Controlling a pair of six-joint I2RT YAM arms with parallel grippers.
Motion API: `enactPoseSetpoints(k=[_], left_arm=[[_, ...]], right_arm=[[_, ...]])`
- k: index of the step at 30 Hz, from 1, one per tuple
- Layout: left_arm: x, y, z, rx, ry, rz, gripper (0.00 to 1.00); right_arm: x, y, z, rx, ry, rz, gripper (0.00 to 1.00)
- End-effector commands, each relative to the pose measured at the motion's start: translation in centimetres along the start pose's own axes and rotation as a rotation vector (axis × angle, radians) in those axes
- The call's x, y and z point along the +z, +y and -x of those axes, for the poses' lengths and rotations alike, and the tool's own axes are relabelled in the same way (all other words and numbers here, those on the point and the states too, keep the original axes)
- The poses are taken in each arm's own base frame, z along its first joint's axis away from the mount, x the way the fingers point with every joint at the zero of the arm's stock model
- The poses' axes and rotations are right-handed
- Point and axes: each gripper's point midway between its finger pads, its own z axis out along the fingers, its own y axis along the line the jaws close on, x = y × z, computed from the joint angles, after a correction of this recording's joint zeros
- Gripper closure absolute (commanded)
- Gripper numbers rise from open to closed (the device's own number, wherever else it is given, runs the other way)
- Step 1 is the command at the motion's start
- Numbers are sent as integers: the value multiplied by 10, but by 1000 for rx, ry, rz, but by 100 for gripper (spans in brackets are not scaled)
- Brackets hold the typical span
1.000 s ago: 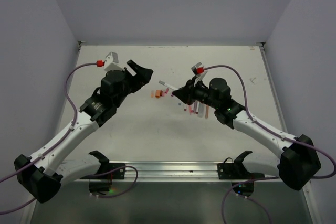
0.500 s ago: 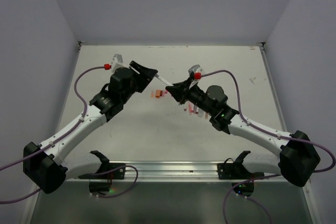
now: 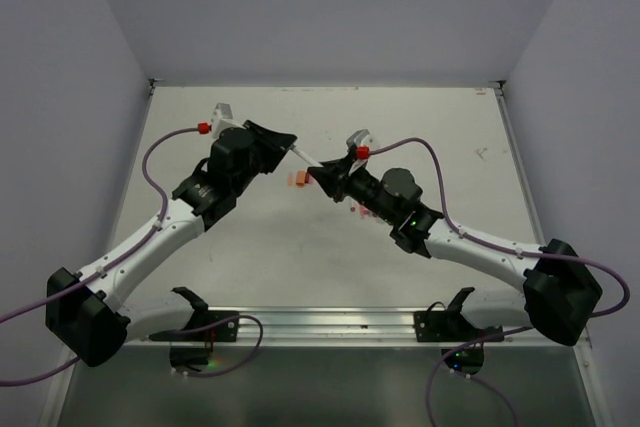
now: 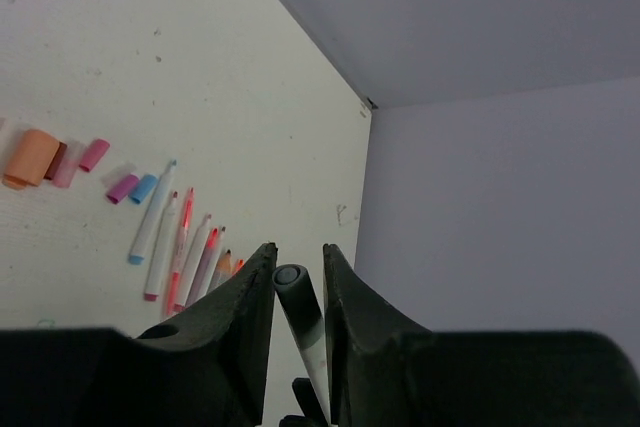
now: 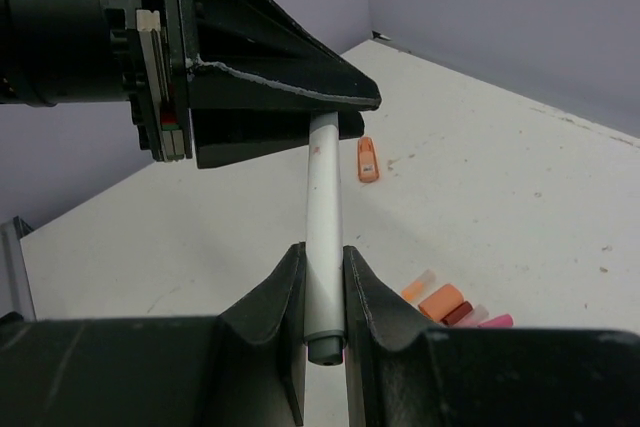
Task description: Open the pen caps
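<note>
A pale pen (image 3: 309, 158) with a grey cap (image 4: 291, 290) hangs in the air between the two arms. My right gripper (image 5: 322, 249) is shut on its pale barrel (image 5: 322, 207), the grey tail end sticking out toward the camera. My left gripper (image 4: 298, 250) is closing on the grey cap at the other end, a jaw at each side. In the top view the left gripper (image 3: 290, 145) and the right gripper (image 3: 323, 174) nearly meet tip to tip. Loose pen caps lie on the table: orange (image 4: 30, 157), pink (image 4: 94, 154), magenta (image 4: 122, 188) and blue (image 4: 145, 188).
Several uncapped pens (image 4: 180, 247) lie side by side on the white table (image 3: 440, 127), under the right arm in the top view. A short orange marker (image 5: 367, 159) lies apart from them. Grey walls (image 3: 320, 17) enclose the table on three sides.
The right arm brought the pen up and to the left. The left arm swung right to meet it, and its jaws closed from wide open almost onto the pen's grey cap.
</note>
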Motion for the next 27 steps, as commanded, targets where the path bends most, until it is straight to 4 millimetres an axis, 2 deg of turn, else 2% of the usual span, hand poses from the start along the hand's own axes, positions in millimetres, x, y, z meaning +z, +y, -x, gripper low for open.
enactPoseSetpoints(k=[1, 4, 6, 7, 10, 11, 12, 13, 14, 20, 21, 22, 26, 27], left_arm=[[-2, -24, 9, -42, -31, -67, 74], [-2, -25, 10, -42, -36, -72, 89], [-3, -25, 12, -44, -42, -75, 99], [-5, -27, 13, -47, -46, -81, 100], [-7, -29, 15, -52, -56, -100, 100], [-8, -30, 17, -46, -66, -107, 100], [-8, -31, 18, -36, -72, -113, 100], [-9, -32, 19, -26, -77, -121, 100], [-9, -32, 20, 5, -82, -124, 100], [-15, -41, 23, 193, -106, -206, 100], [-16, -41, 22, 221, -102, -217, 100], [-20, -44, 21, 247, -101, -238, 100], [-27, -44, 12, 370, -67, -303, 100], [-30, -45, 9, 385, -58, -319, 100]], right_arm=[[5, 5, 14, -40, -56, 4, 100], [5, 8, 8, -38, -40, 19, 100], [3, 9, 8, -32, -37, 25, 93], [2, 10, 6, -30, -27, 32, 90], [-3, 13, 3, -23, 4, 46, 72], [-5, 15, 2, -16, 16, 54, 58], [-6, 18, 9, -11, 16, 59, 53], [-10, 17, -2, -1, 78, 52, 49], [-12, 21, -2, 12, 94, 69, 43], [-26, 18, -3, 39, 210, 33, 27], [-25, 19, 2, 38, 213, 34, 26], [-27, 17, -3, 42, 247, 23, 26], [-23, 13, 3, 47, 279, 14, 23], [-19, 14, 13, 46, 269, 19, 23]])
